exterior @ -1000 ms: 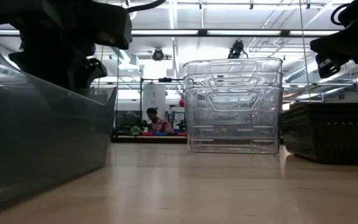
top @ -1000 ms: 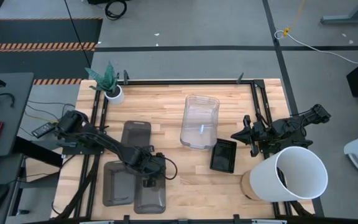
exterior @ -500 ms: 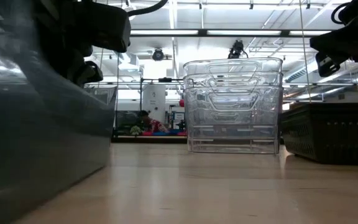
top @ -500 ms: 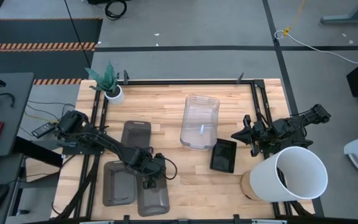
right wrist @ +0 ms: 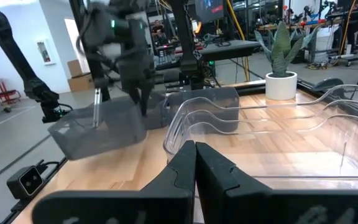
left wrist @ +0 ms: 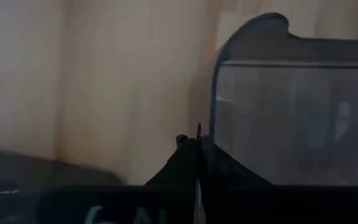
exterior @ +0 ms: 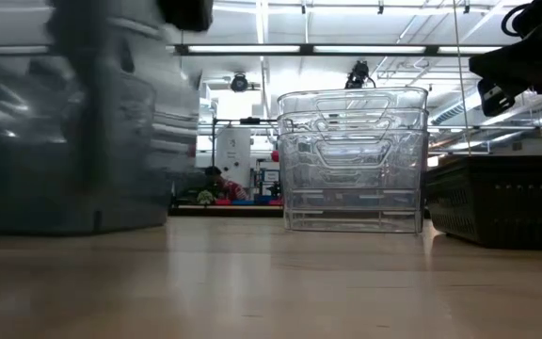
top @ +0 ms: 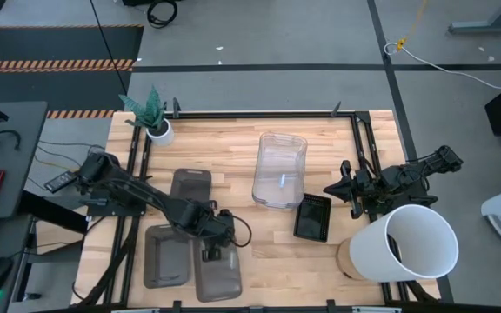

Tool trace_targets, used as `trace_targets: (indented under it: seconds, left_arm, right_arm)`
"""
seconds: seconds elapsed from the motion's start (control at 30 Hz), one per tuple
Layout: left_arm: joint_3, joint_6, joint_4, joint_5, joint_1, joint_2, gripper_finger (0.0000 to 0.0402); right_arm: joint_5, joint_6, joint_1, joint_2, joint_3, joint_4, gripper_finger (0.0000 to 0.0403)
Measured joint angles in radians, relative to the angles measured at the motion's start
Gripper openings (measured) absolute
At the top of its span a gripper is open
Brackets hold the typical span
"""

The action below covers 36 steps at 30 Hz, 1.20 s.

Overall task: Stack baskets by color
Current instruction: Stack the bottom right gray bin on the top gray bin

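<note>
High view: left gripper (top: 214,253) jaws pinch smoky grey basket (top: 216,274) rim, right gripper (top: 352,193) jaws closed, idle; thin-rim grip could slip mid-lift.

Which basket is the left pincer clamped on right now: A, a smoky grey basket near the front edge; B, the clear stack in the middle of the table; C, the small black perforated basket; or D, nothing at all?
A: in the high view the left pincer sits shut on the rim of a smoky grey basket, and the right wrist view shows that basket lifted and tilted off the table.
</note>
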Motion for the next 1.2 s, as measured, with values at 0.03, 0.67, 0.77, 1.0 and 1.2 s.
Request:
trace_targets:
  seconds: [0.03,0.67,0.77,1.0,1.2]
  left_arm:
    - [0.024,0.008,-0.033,-0.01,0.005,-0.009,0.0006]
    - [0.138,0.312,-0.35,-0.139,0.334,-0.288,0.0006]
    - [0.138,0.38,-0.376,-0.152,0.39,-0.32,0.0006]
    - [0.138,0.53,-0.503,-0.255,0.474,-0.342,0.0006]
    - [0.138,0.652,-0.53,-0.267,0.518,-0.341,0.0006]
  right_arm:
    - [0.0,0.0,0.0,0.0,0.0,0.0,0.0016]
    - [0.0,0.0,0.0,0.0,0.0,0.015,0.0016]
    - [0.0,0.0,0.0,0.0,0.0,0.015,0.0016]
    - [0.0,0.0,0.0,0.0,0.0,0.015,0.0016]
    - [0.0,0.0,0.0,0.0,0.0,0.015,0.0016]
